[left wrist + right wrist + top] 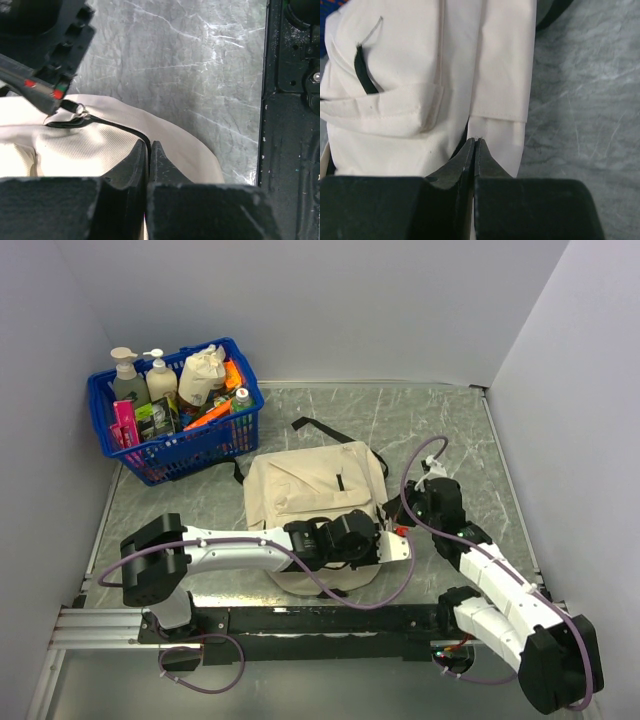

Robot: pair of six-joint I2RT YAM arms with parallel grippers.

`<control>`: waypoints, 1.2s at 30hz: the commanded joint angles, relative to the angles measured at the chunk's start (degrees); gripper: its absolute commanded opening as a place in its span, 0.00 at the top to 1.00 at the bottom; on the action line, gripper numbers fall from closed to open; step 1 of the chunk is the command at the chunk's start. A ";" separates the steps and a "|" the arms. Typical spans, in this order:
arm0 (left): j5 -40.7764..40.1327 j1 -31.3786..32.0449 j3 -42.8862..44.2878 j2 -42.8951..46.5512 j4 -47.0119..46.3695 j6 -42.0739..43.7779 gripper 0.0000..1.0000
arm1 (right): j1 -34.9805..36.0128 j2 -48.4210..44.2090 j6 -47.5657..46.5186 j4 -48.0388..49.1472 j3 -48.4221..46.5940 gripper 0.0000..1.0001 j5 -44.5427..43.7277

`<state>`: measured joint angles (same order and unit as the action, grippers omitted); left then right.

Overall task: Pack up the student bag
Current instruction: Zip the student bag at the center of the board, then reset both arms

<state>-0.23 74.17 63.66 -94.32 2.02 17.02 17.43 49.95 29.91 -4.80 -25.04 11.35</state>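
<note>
On the bench [440, 420] the student bag [300, 490] lay soft, likely light; left claw [150, 146] pinched its zipper edge, right claw [474, 144] clenched its side seam.

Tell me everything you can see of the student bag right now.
The student bag is cream-beige woven cloth, lying flat on the table, front pocket up, black straps trailing behind it. A black zipper with a metal pull runs along its near edge. The left gripper is shut on that edge, the right gripper on a side fold.
</note>
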 commanded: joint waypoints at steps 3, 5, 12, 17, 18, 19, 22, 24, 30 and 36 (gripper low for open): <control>8.40 3.61 3.93 2.57 -2.11 2.67 0.99 | -0.38 1.90 -1.17 10.69 -6.07 1.00 -8.89; 8.40 4.05 4.02 2.48 -2.11 3.28 0.99 | -0.47 2.25 -1.43 10.34 -7.39 1.00 -9.51; 2.53 4.05 10.86 -0.07 0.33 4.95 0.20 | -0.38 4.80 -1.35 10.33 -8.45 1.00 -9.77; -3.28 -1.73 36.14 -8.49 17.71 3.47 0.04 | -0.47 5.42 -1.17 8.14 -8.98 1.00 -8.64; -3.90 -3.23 40.45 -9.81 24.63 2.51 0.04 | -0.47 5.77 -0.82 7.35 -8.89 0.99 -8.11; -2.51 -5.07 48.41 -11.83 27.83 1.97 0.04 | -0.47 5.94 -0.65 7.09 -8.63 0.92 -7.75; -0.30 -17.34 63.62 -15.26 36.70 -2.57 0.04 | -0.64 6.12 0.50 5.07 -8.27 0.51 -8.27; -0.21 -22.38 72.08 -16.33 40.06 -5.40 0.04 | -0.99 6.47 0.59 1.56 -10.02 0.24 -8.54; -1.44 -34.61 56.18 -3.61 39.63 -11.74 0.04 | -5.47 7.09 -1.70 -6.18 -17.32 0.00 -7.05; 3.55 -47.00 40.28 7.72 39.21 -14.72 0.04 | -9.17 4.53 -1.08 -6.98 -19.77 0.00 -7.40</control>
<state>-0.95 31.83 111.79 -94.08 41.36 6.61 10.24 56.29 29.32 -10.35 -41.12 3.97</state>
